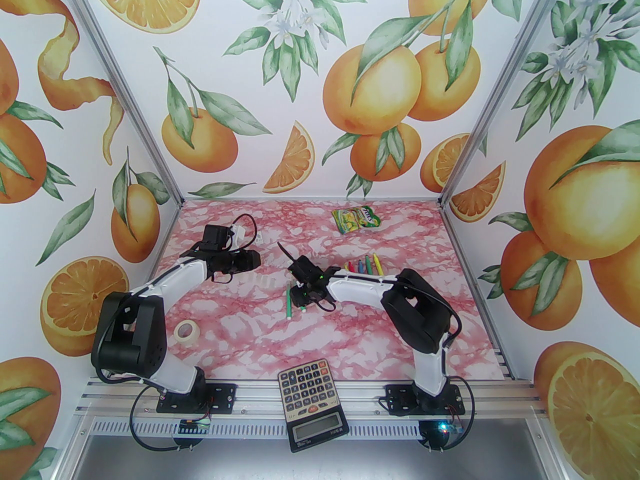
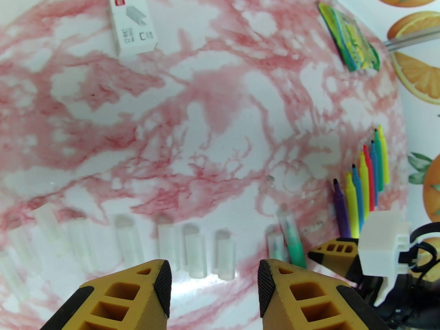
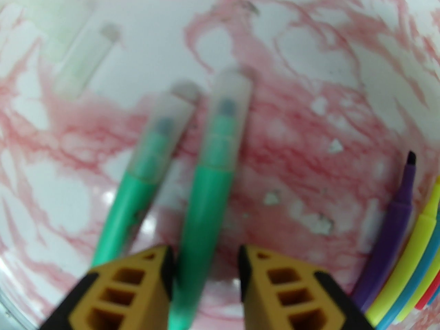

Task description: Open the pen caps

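The right gripper (image 3: 205, 258) stands with jaws apart around a green pen (image 3: 206, 198), the barrel close against one finger, a gap at the other. The pen is at mid-table, long axis running away from the gripper, its clear cap (image 3: 228, 105) on the far end. The left gripper (image 2: 215, 277), apart and empty, hangs over loose caps (image 2: 196, 253).
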Robot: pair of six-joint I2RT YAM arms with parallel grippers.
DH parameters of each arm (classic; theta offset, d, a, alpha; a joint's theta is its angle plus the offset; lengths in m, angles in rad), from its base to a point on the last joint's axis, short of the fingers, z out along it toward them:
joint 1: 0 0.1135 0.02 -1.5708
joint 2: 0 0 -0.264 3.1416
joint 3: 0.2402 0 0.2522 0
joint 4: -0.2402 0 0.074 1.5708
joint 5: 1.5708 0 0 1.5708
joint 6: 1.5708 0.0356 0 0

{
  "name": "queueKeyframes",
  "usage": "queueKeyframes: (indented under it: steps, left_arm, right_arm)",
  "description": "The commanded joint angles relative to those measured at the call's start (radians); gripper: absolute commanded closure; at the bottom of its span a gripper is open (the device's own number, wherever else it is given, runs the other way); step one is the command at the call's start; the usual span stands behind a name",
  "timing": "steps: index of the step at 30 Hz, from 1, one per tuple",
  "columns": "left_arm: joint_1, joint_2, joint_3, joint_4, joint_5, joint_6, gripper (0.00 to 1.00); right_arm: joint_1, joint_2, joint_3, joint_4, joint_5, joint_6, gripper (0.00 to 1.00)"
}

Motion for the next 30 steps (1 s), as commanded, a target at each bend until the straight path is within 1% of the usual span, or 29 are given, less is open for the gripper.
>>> queueKeyframes:
  steps: [1, 6, 14, 17, 21, 26, 30]
  left_arm:
    - [-0.014, 0.010, 0.036, 0.028, 0.013, -0.007, 0.53]
    - [-0.031, 0.022, 0.036, 0.045, 0.011, -0.020, 0.53]
    - [-0.055, 0.022, 0.024, 0.071, 0.004, -0.041, 0.52]
    - [-0.060, 0.022, 0.021, 0.089, 0.014, -0.060, 0.52]
    - [-0.078, 0.026, 0.023, 0.118, 0.034, -0.083, 0.52]
    - [-0.115, 0.053, 0.039, 0.157, 0.087, -0.107, 0.51]
    - [-0.137, 0.070, 0.042, 0.211, 0.125, -0.150, 0.51]
  right_arm:
    - [0.005, 0.018, 0.032, -0.063, 0.081, -0.025, 0.62]
    - [0.006, 0.046, 0.051, -0.071, 0.072, -0.032, 0.66]
    - [0.004, 0.038, 0.045, -0.068, 0.043, -0.024, 0.78]
    - [-0.004, 0.006, 0.021, -0.046, 0.018, -0.017, 0.79]
    - [-0.030, -0.056, -0.034, 0.023, -0.051, -0.003, 0.80]
    - [-0.066, -0.147, -0.110, 0.136, -0.149, 0.012, 0.81]
    - [-0.080, -0.199, -0.145, 0.186, -0.186, 0.024, 0.82]
